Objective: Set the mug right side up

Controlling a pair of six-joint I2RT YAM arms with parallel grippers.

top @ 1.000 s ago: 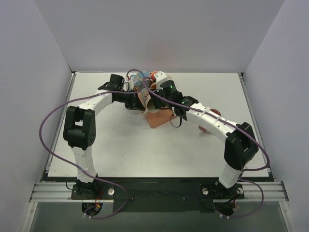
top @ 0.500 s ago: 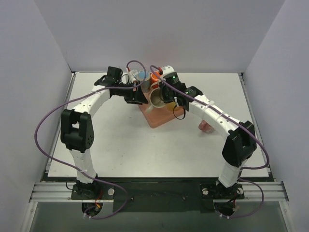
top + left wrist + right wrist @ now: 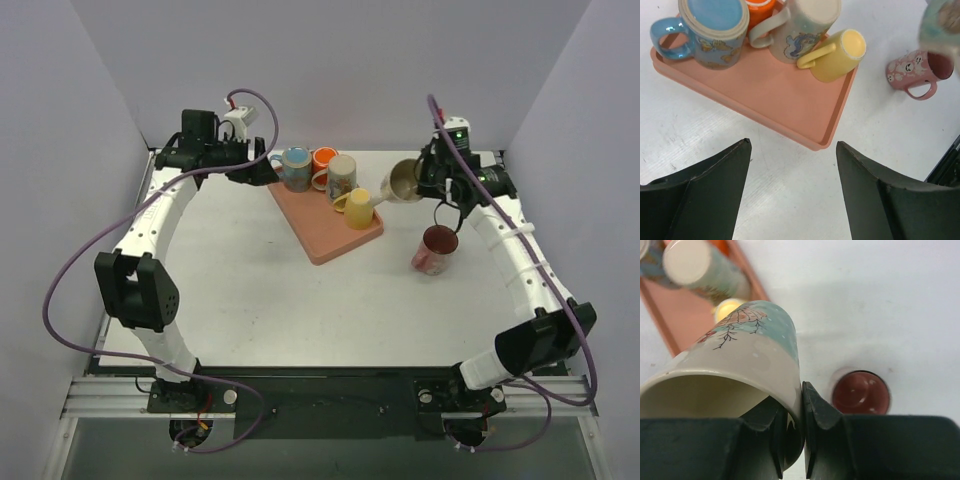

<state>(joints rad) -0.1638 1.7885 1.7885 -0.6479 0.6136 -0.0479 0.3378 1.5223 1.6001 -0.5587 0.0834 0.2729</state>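
The right gripper (image 3: pixel 425 183) holds the cream and teal ceramic mug with a drawing of branches (image 3: pixel 402 182) in the air, above the white table (image 3: pixel 300 310). In the right wrist view its jaws are narrow and pinch the wall of this mug (image 3: pixel 750 345) at the rim, one finger (image 3: pixel 815 405) outside and the other inside. The mug is tilted, with its mouth turned toward the right and partly upward. It hangs just beside the right corner of the salmon-pink rectangular tray (image 3: pixel 330 240), between the tray and the pink mug with small faces (image 3: pixel 434 250). This pink mug stands on the table, apart from the tray, and its dark red inside is visible.

The left gripper (image 3: pixel 262 172) hovers at the far left end of the tray, and its jaws are wide with nothing between them (image 3: pixel 792 145). On the tray are a blue mug (image 3: pixel 710 30), an orange mug (image 3: pixel 323 160), a cream mug with a cartoon picture (image 3: pixel 800 30) standing bottom up, and a yellow mug (image 3: pixel 837 50) standing bottom up.
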